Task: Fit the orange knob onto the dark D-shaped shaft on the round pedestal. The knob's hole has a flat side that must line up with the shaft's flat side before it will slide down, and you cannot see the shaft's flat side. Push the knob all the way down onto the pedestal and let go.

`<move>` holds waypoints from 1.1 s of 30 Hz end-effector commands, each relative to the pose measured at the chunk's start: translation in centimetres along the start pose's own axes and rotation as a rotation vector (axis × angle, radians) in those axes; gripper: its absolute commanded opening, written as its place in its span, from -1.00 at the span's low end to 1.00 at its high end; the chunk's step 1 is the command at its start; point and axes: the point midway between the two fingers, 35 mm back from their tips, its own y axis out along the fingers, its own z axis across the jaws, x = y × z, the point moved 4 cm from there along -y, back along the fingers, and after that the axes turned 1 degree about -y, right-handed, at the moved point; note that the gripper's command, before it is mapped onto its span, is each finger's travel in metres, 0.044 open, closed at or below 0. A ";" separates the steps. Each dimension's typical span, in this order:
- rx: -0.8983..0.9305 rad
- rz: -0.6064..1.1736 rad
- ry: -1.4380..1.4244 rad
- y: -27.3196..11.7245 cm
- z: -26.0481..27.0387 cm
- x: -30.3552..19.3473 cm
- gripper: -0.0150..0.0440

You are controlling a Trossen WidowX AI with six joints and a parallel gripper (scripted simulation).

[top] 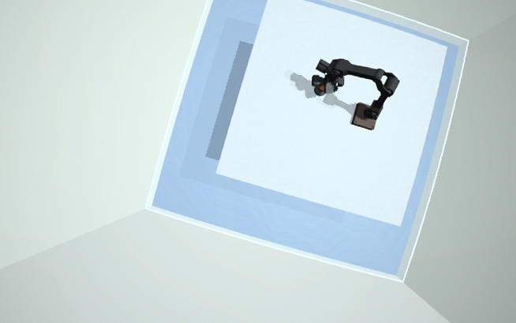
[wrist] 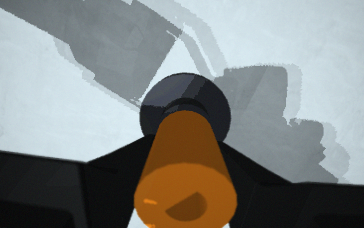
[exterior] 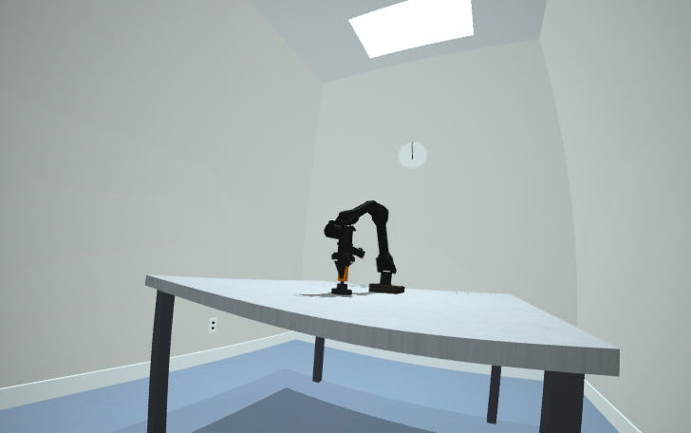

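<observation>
From here I see the black arm (top: 361,70) (exterior: 382,236) arching over the pale table (top: 310,154) (exterior: 407,313), its brown base (top: 364,124) (exterior: 399,290) standing a little way from the pedestal (top: 317,91) (exterior: 341,291) (wrist: 159,94). The gripper (top: 322,88) (exterior: 343,277) (wrist: 184,144) points down, its black fingers pinched on either side of the orange knob (top: 322,88) (exterior: 345,273) (wrist: 186,142), so it has the thing firmly in its grasp. The knob stands about upright, directly above the round dark pedestal. Side-on, a short dark stretch shows between the knob's lower end and the pedestal's wide foot, so it isn't all the way down. Whether the shaft's tip is inside the hole I can't tell; the knob hides it. Looking down past the fingers, I can see a D-shaped dark patch on the knob's near end. Grey shadows spread over the tabletop around the pedestal. There's a round clock (exterior: 419,159) on the wall behind, and an outlet (exterior: 213,325) lower down on another wall.
</observation>
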 end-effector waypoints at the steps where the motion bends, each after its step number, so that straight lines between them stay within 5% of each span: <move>1: -0.001 0.002 0.003 0.4 0.0 0.0 -0.49; 23: 0.000 0.000 0.000 1.0 0.0 0.0 -0.49; 33: 0.000 0.000 0.000 1.0 0.0 0.0 0.40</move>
